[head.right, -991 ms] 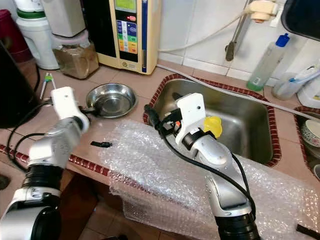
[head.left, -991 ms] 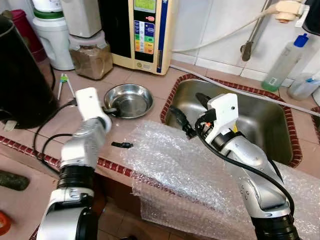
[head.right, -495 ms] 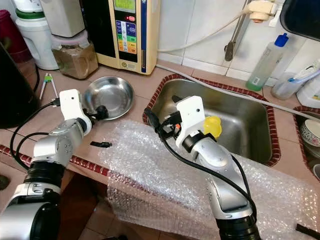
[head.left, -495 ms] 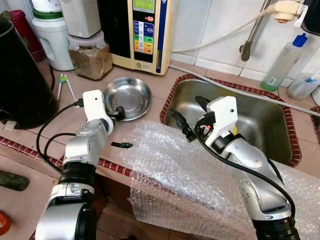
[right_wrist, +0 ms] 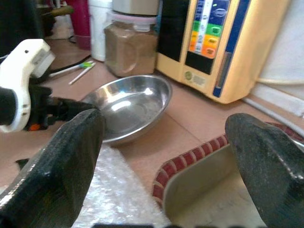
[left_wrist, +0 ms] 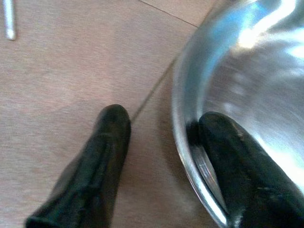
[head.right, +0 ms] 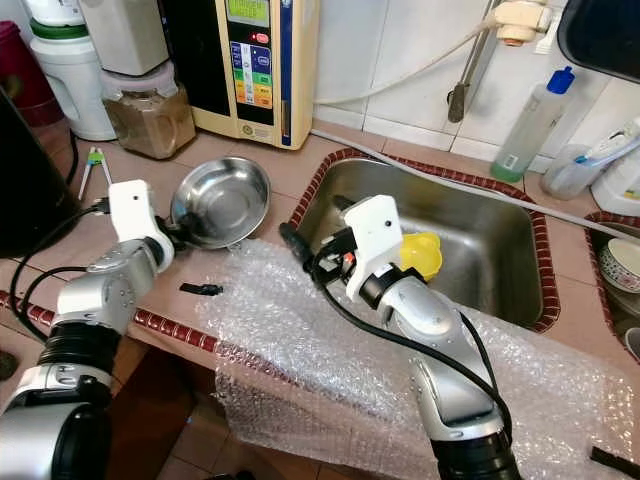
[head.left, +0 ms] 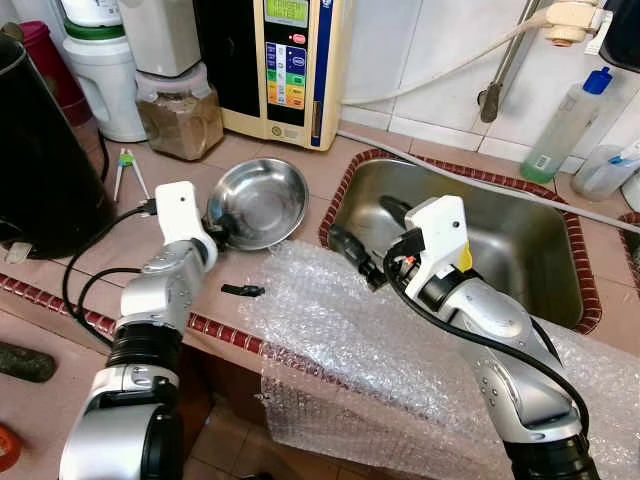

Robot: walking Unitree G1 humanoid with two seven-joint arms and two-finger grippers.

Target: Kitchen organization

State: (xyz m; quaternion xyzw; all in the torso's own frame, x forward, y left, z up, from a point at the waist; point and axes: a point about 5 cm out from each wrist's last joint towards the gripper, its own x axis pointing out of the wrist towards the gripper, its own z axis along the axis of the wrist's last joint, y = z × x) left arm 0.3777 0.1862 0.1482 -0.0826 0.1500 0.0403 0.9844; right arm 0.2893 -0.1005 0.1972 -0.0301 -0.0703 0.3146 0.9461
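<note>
A steel bowl (head.left: 262,200) sits tipped on the tiled counter left of the sink (head.left: 545,250). My left gripper (head.left: 222,222) is open around the bowl's near rim. In the left wrist view one finger (left_wrist: 228,161) lies inside the bowl (left_wrist: 247,85) and the other finger (left_wrist: 102,156) stays outside over the tiles. My right gripper (head.left: 360,222) hangs open over the sink's left edge, above a sheet of bubble wrap (head.left: 380,330). It holds nothing, and it faces the bowl (right_wrist: 130,107) in the right wrist view.
A small black piece (head.left: 245,290) lies on the counter by the wrap. Behind the bowl stand a jar of brown powder (head.left: 180,110) and a water purifier (head.left: 290,60). A black pot (head.left: 40,170) fills the left; a yellow object (head.right: 420,255) lies in the sink.
The bowl, flat a second ago, now stands tipped up with my left gripper on its rim. My right gripper has shifted slightly left.
</note>
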